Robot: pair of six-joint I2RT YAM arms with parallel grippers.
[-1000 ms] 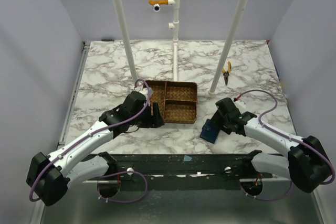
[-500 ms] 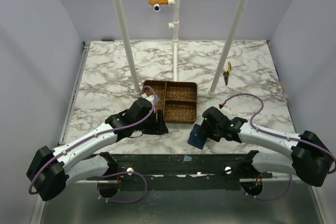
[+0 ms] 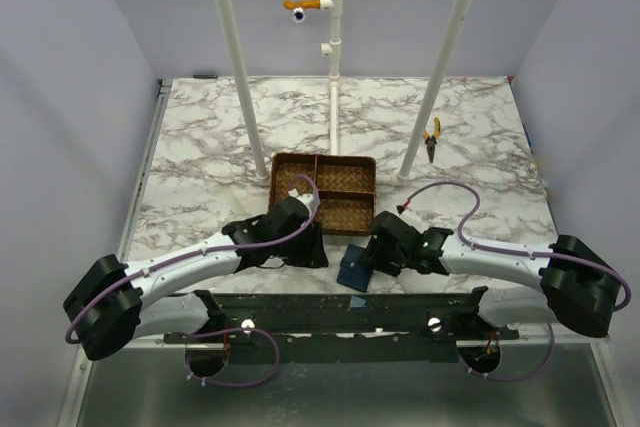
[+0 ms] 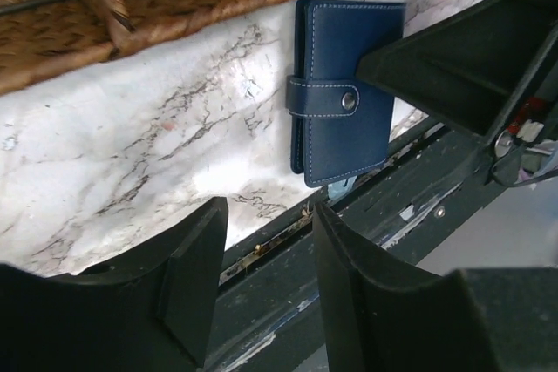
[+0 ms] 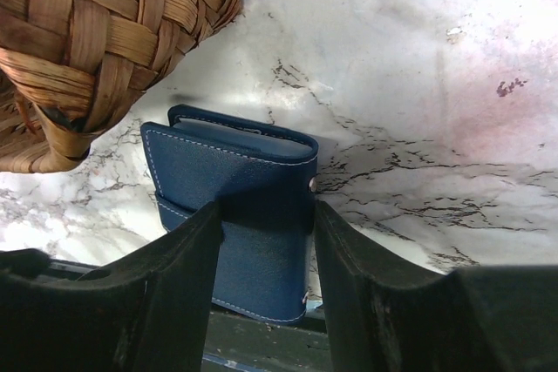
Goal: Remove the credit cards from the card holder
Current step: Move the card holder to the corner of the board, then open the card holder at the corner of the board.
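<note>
Clearly, my right gripper (image 5: 266,215) clasped the closed card holder (image 5: 235,180), flat stitched navy leather with a snap strap, at 5 o'clock off the woven wicker tray (image 3: 324,158) on the veined marble tabletop (image 3: 200,147); my left gripper (image 4: 266,215) stood unclenched

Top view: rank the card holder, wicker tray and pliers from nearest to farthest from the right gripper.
1. card holder, between its jaws, front centre.
2. wicker tray, just behind, slightly left.
3. pliers, far back, right side.

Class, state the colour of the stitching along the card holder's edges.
Pale, near-white, against the navy card holder. The left wrist view shows it best.
</note>
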